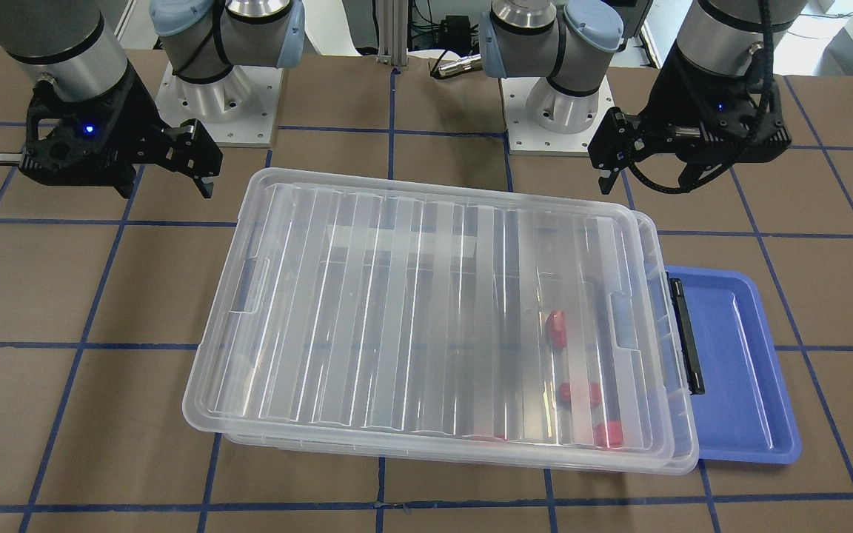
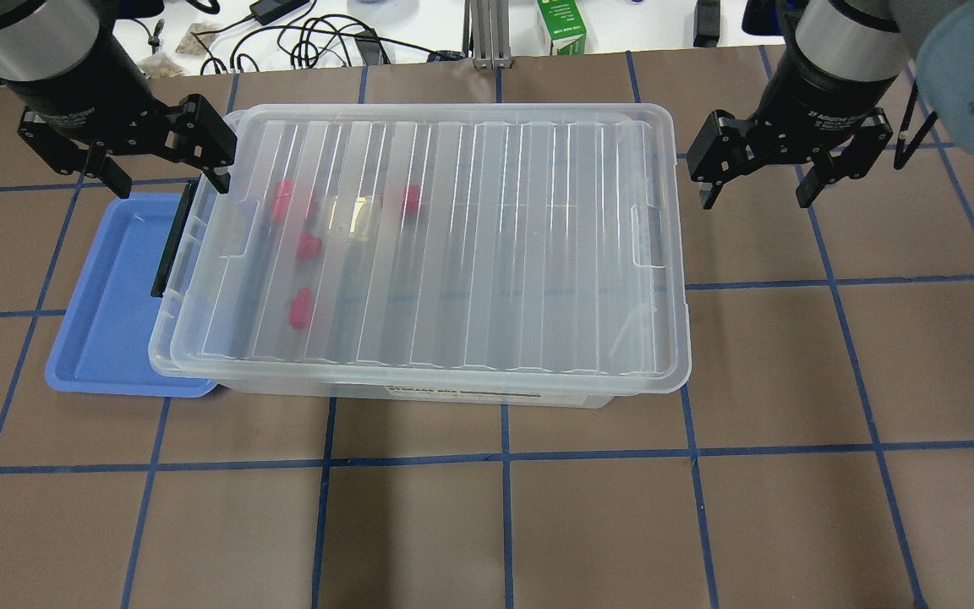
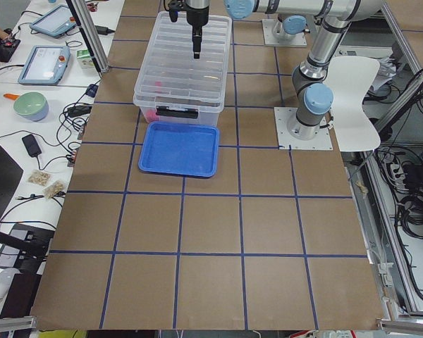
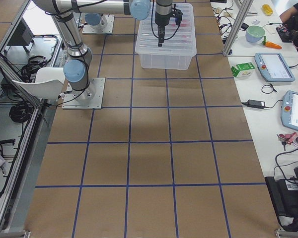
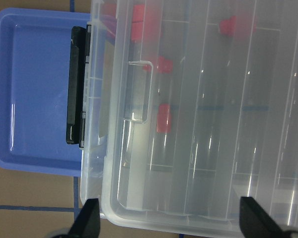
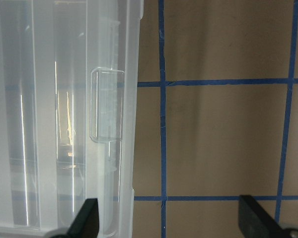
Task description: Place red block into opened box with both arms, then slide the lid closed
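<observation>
- Two grippers were held raised over the short ends of the box (image 2: 301, 391), nearest the robot's bases as seen from across the table.
- The left gripper (image 2: 167, 179) was hung above the latch end; its jaws were spread wide and nothing was held between them.
- The right gripper (image 2: 753, 201) was hung above the opposite end, equally wide and empty; in its wrist view one fingertip was seen over the lid's edge and the other over the brown table (image 2: 538, 524).
- The box was stood on the table with a long wall toward the robot; a label strip (image 2: 487, 392) was carried on that wall.
- The lid (image 2: 487, 254) was laid ribs-up over the box, slightly askew; nearly all of the box was covered; a narrow strip of rim was exposed at the end toward the robot's left, where the black latch bar (image 2: 169, 249) was seen.
- Four red blocks (image 2: 309, 245) were seen through the lid, all inside the box; three were grouped near the latch end, and one lay farther along, toward the far wall; the task's block could not be told from the others.
- A blue tray (image 2: 106, 304) was set at the latch end, its edge hidden under the box's overhang; whether the two touched could not be told.
- Farthest off, a green carton (image 2: 561, 25) and cables (image 2: 309, 38) were seen on a white bench.
</observation>
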`<state>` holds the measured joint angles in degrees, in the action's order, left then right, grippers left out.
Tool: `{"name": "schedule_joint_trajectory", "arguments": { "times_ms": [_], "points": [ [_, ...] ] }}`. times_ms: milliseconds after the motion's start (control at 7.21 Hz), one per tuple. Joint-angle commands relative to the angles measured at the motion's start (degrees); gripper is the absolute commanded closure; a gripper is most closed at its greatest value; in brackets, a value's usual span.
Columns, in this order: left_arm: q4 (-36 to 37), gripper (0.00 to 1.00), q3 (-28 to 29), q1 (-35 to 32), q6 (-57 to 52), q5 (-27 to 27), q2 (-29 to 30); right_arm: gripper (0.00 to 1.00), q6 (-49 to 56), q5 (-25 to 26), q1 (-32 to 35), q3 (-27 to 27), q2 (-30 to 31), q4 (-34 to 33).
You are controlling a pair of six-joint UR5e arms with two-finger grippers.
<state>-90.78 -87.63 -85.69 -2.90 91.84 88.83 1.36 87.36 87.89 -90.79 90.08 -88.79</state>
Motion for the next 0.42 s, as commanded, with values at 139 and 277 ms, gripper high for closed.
{"name": "schedule_joint_trajectory", "arguments": {
  "times_ms": [139,277],
  "points": [
    [-0.01,0.00,0.00,0.00,0.00,0.00,0.03,0.00,-1.34,0.53,0.00,-0.53,1.32,0.11],
    [-0.01,0.00,0.00,0.00,0.00,0.00,0.12,0.00,-5.27,1.57,0.09,-0.70,1.94,0.02]
  ]
}}
